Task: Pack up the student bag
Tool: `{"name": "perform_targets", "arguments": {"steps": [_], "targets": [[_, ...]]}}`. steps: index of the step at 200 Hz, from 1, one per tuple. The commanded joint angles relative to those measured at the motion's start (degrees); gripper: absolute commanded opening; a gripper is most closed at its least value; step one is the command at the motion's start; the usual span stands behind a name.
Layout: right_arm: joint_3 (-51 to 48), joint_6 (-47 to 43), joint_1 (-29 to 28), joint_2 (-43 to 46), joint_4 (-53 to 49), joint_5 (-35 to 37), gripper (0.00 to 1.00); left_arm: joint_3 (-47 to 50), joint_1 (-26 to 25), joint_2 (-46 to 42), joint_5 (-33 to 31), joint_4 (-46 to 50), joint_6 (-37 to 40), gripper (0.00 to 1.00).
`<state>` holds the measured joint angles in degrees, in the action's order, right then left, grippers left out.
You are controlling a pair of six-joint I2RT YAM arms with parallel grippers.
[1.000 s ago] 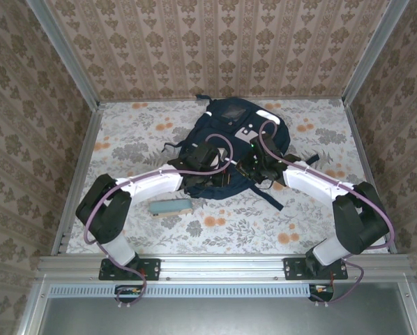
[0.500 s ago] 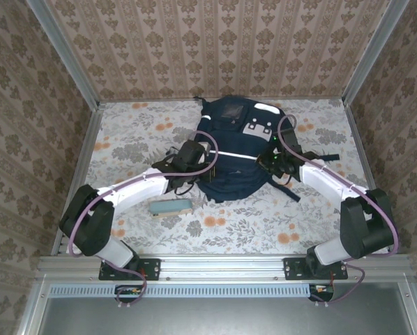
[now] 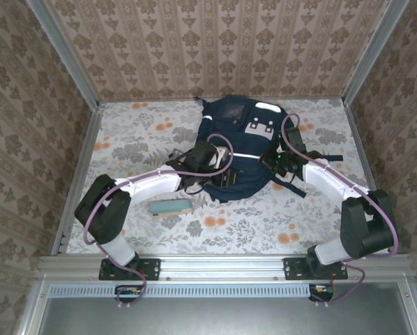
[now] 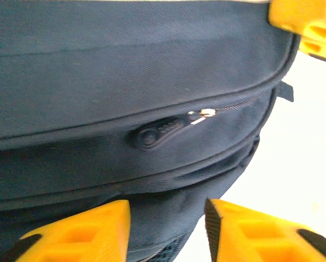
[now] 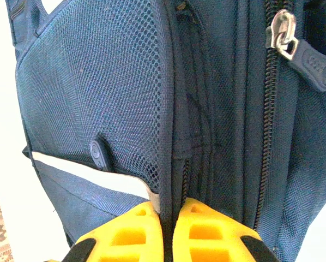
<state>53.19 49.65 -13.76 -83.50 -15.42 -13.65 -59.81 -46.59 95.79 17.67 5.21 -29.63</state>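
The student bag, navy with white stripes and patches, lies in the middle of the table toward the back. My left gripper is at its left side. In the left wrist view that gripper is open, and the bag's lower fabric sits in the gap, unpinched. A closed zip with a dark rubber pull runs just above. My right gripper is at the bag's right side. Close up, it is shut on the bound seam beside the mesh side pocket.
A flat teal case lies on the flowered tablecloth, near and left of the bag. Dark straps trail from the bag's right side. Wallpapered walls close in the table on three sides.
The bag was shifted right and lies straighter. My left gripper has opened and let go of the bag, shifting slightly right. The right gripper stays clamped on the side seam.
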Motion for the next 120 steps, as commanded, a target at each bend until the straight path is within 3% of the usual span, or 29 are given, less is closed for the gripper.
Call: {"name": "perform_targets", "arguments": {"steps": [1, 49, 120], "targets": [[1.6, 0.9, 0.1, 1.5, 0.1, -4.6, 0.05, -2.2, 0.1, 1.9, 2.9, -2.7, 0.9, 0.50], [2.2, 1.7, 0.1, 1.6, 0.8, -6.7, 0.05, -4.5, 0.0, 4.3, 1.7, -3.1, 2.1, 0.59], [2.7, 2.3, 0.0, 1.3, 1.2, -7.5, 0.05, -6.0, -0.1, 6.0, 2.2, -4.5, 4.2, 0.60]]}}
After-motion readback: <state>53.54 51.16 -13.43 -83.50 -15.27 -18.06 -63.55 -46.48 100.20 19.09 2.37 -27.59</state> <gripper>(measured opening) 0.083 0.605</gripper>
